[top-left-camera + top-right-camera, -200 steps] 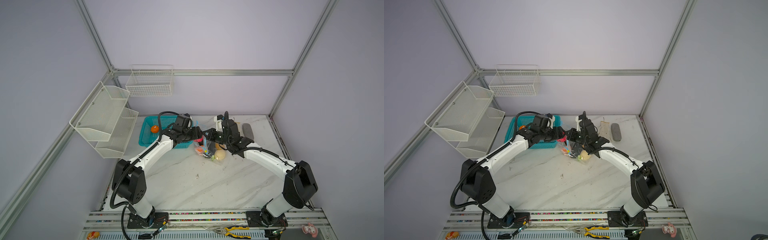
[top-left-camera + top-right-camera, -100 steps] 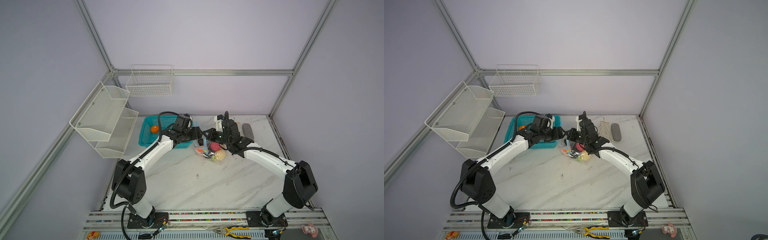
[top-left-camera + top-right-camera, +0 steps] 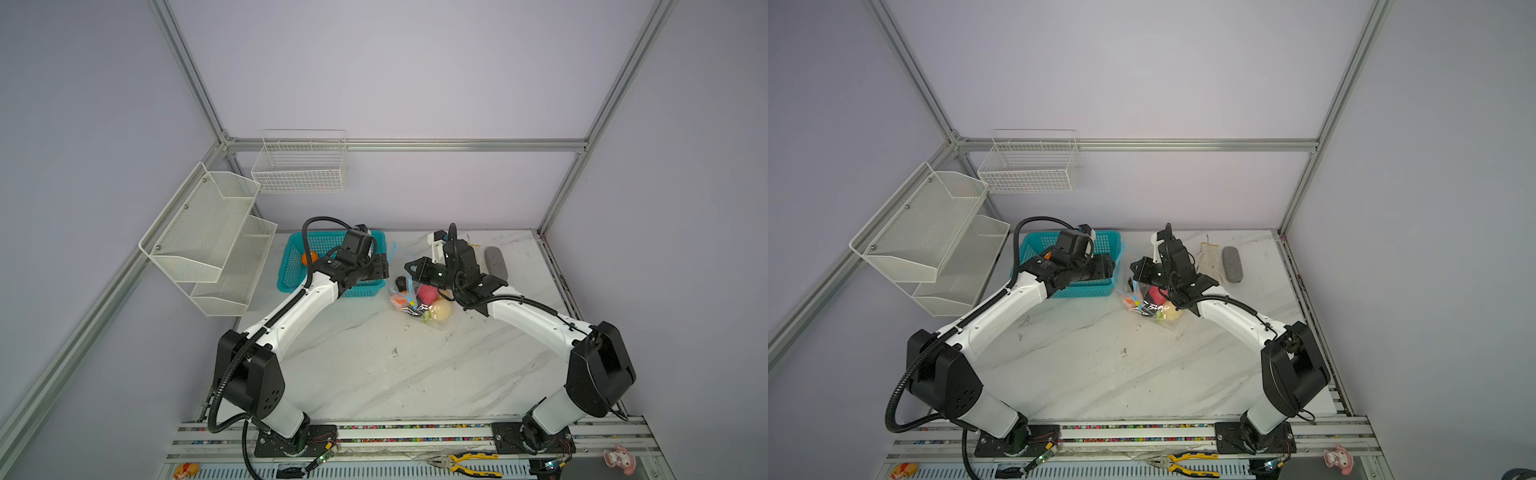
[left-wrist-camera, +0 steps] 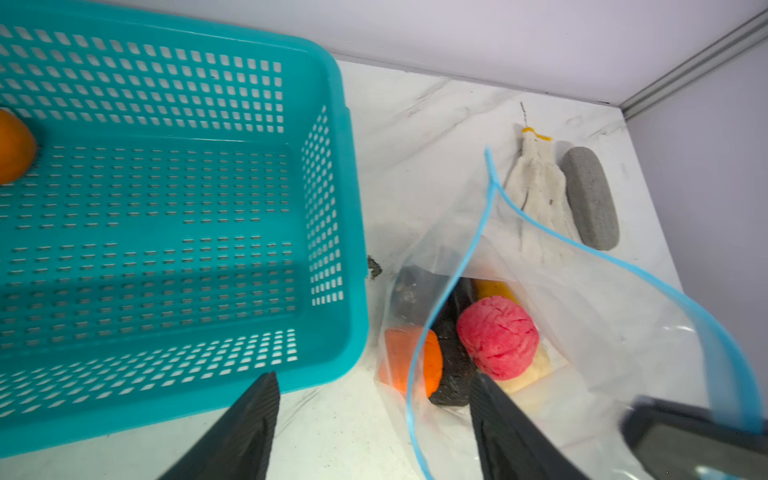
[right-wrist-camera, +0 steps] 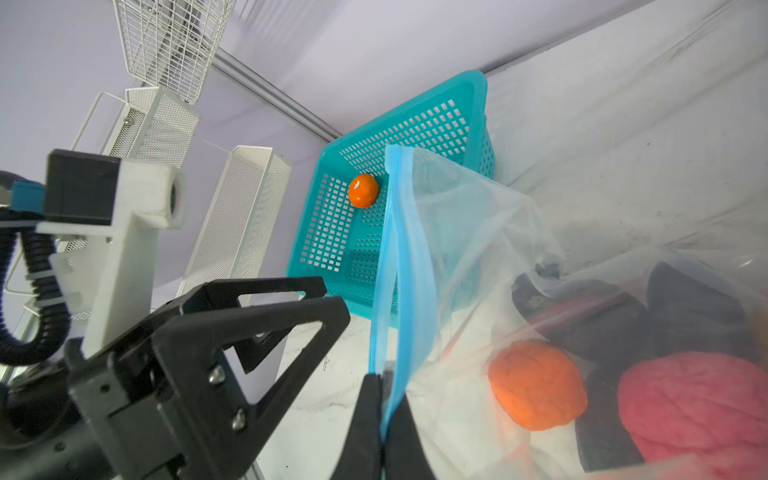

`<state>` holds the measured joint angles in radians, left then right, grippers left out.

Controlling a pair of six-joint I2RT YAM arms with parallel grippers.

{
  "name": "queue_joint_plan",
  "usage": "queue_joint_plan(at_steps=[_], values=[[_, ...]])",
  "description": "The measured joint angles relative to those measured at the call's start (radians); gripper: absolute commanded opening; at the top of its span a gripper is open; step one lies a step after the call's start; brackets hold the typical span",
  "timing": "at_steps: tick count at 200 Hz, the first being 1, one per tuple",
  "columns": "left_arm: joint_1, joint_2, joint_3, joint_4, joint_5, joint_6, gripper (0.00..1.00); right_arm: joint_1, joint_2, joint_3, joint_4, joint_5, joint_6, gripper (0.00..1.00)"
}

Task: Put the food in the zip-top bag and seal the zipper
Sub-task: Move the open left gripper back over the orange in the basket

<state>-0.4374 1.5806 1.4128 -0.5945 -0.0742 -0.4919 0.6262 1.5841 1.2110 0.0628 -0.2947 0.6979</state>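
Zip-top bag (image 4: 602, 324), mouth open, at 12 o'clock on the tabletop (image 3: 374, 374), holds most food (image 4: 496, 336) (one orange ball (image 5: 363, 190) lies in the teal basket (image 4: 353, 232) at its 10 o'clock); right fingers (image 5: 365, 428) pinch the zipper (image 5: 392, 249), left fingers (image 4: 245, 428) spread empty; sealing pending.

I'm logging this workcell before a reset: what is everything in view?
table: one, white marble, under everything
basket: one, teal, table's back left
orange ball: one, orange, in basket
zip-top bag: one, clear, beside basket, mouth open
zipper: one, light blue, along bag's mouth
bagged food: at least five, pink ball, orange lump, cream ball, yellow piece, black lumps, inside bag
glove: one, white, back right
oblong block: one, grey, beside glove
wire basket: one, white, back wall
mesh shelf: one, white, left wall
pliers: one, yellow-black, front rail
small toys: two, pink and orange, front rail's ends
left gripper: one, black, open, beside bag
right gripper: one, black, shut on zipper
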Motion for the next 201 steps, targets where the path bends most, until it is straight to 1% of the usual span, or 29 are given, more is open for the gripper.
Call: queue_joint_plan(at_steps=[54,80,114,149,201], values=[[0.119,0.049,0.008,-0.062,-0.134,0.067,0.71,0.000,-0.002,-0.010,0.012,-0.010,0.000,0.00],[0.172,0.134,0.068,-0.076,-0.200,0.096,0.71,0.000,-0.002,-0.010,0.016,-0.016,0.000,0.00],[0.243,0.290,0.190,-0.084,-0.263,0.132,0.71,0.000,-0.001,-0.010,0.019,-0.020,0.000,0.00],[0.313,0.446,0.315,-0.093,-0.272,0.147,0.71,0.000,0.004,-0.010,0.026,-0.026,-0.001,0.00],[0.386,0.616,0.482,-0.130,-0.256,0.174,0.71,0.000,0.032,-0.010,0.039,-0.042,-0.004,0.00]])
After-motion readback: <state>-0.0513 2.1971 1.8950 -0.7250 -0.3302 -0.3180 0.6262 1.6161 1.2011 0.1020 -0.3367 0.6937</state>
